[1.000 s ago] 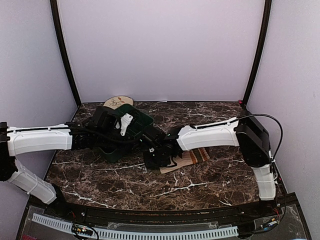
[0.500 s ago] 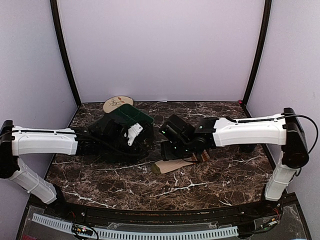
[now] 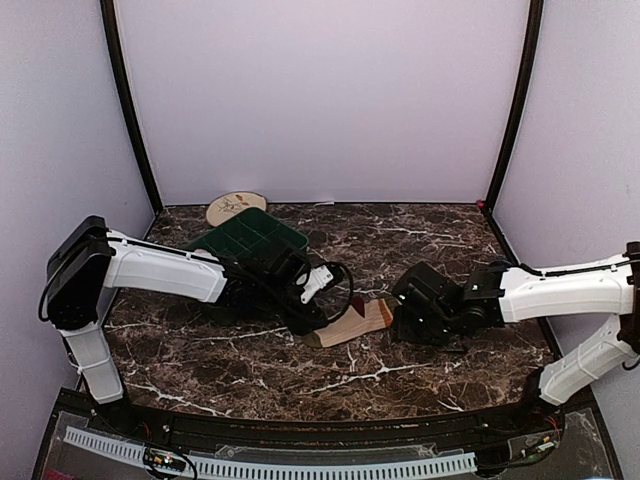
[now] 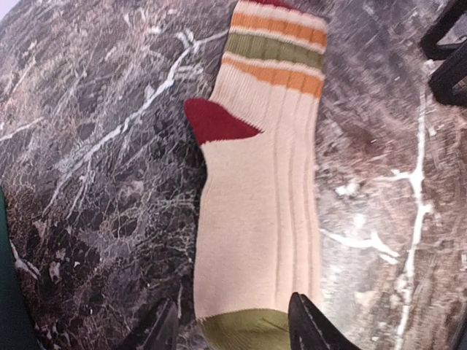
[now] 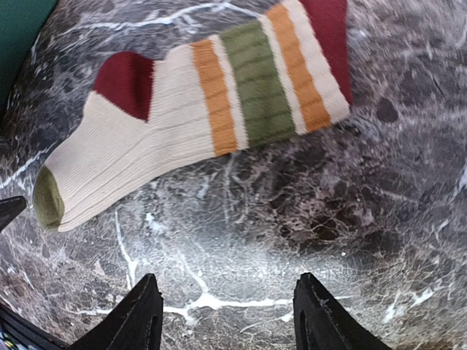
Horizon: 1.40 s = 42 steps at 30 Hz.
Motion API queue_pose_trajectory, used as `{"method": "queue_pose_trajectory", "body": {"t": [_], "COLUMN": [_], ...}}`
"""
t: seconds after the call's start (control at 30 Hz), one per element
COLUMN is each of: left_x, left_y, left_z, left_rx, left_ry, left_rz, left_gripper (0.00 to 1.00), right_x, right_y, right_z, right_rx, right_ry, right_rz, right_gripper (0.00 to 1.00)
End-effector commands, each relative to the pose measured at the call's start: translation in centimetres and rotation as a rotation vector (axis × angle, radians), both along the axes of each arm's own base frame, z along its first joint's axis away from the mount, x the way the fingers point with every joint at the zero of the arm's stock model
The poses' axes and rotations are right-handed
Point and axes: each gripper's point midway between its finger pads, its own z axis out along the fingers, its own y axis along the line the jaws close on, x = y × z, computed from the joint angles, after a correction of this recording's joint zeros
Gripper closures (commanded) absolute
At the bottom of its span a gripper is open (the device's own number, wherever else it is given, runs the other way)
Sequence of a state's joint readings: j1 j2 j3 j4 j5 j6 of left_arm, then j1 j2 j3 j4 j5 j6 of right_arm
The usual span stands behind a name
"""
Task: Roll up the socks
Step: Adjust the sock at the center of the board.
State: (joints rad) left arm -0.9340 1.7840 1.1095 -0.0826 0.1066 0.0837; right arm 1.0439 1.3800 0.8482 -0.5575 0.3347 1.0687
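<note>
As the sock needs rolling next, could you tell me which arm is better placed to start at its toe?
Left, probably. The left gripper is open astride the green toe of the sock; the right gripper is open over bare marble beside the cuff.

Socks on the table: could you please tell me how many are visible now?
1. A cream ribbed sock with orange and green cuff stripes, maroon heel and olive toe lies flat mid-way across the dark marble table. Another may be hidden, for instance inside the green tray.
</note>
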Motion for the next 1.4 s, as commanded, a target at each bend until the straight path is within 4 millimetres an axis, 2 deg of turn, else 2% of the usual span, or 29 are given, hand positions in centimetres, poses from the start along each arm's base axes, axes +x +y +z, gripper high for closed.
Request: {"method": "queue_pose_trajectory", "body": {"t": [0.0,0.2,0.4,0.57,0.9,1.17,1.37], "left_x": [1.2,1.2,0.6,-0.4,-1.7,-2.7,-3.1], "left_y": [-0.6,-0.6,1.4,2.7,4.3,4.9,5.2], "left_z": [-0.9,-3.2,-6.4,-7.7,-8.5,-8.6,-8.3], "left_rx": [0.044,0.098,0.196,0.229,0.262,0.266,0.270], "left_ry": [-0.039,-0.008,0.045,0.102,0.170,0.239,0.269], "left_rz": [-0.004,-0.010,0.034,0.069,0.114,0.155,0.185], "left_gripper": [0.45,0.45,0.45,0.45,0.45,0.45,0.45], "right_x": [0.4,1.2,2.3,3.7,4.9,7.1,9.0], "right_y": [0.0,-0.7,-1.0,-1.3,-4.0,-3.5,-2.0], "right_z": [-0.2,-0.7,-1.9,-3.0,-5.7,-7.0,-8.0], "right_rx": [0.162,0.361,0.461,0.517,0.507,0.580,0.620], "right_ry": [0.013,0.019,0.016,0.002,-0.004,0.005,0.020], "right_rz": [-0.128,-0.294,-0.411,-0.507,-0.651,-0.677,-0.647], "right_gripper": [0.41,0.41,0.41,0.41,0.41,0.41,0.40]}}
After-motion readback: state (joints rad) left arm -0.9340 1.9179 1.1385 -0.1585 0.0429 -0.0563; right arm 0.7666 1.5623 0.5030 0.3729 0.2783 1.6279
